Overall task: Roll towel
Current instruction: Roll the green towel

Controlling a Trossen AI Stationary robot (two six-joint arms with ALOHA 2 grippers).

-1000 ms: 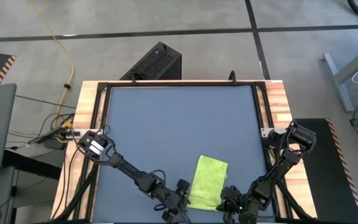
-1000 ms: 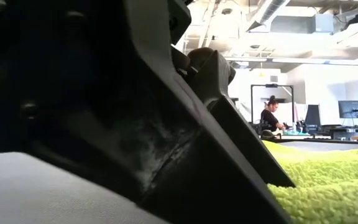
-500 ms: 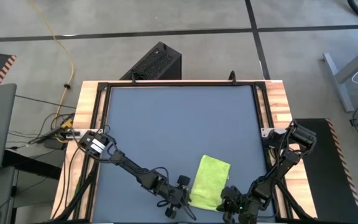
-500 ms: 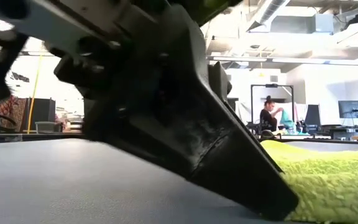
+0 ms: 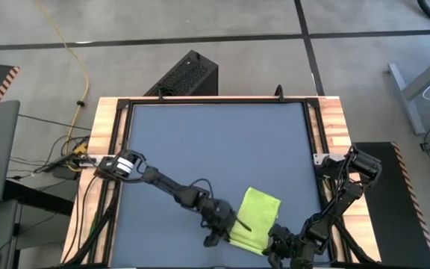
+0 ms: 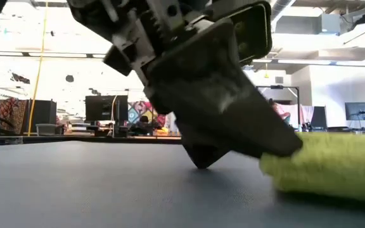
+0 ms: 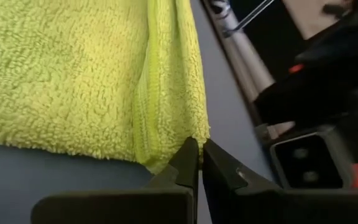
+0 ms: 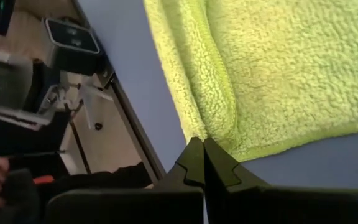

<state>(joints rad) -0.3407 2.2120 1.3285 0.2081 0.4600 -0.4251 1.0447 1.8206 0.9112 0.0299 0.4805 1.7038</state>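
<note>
High view: both end effectors pinch the towel's near edge

High view shows the lime towel [image 5: 256, 218] folded at the bench's [image 5: 215, 142] five o'clock. Left end effector [image 5: 228, 228], arm stretched in from nine o'clock, is clamped on its near-left corner. Right end effector [image 5: 276, 240], reaching from four o'clock, is clamped on the near-right corner.

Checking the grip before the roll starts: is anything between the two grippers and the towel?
Nothing visible. The left gripper and right gripper are both shut, each at a near corner of the towel, which lies alone on the table.
</note>
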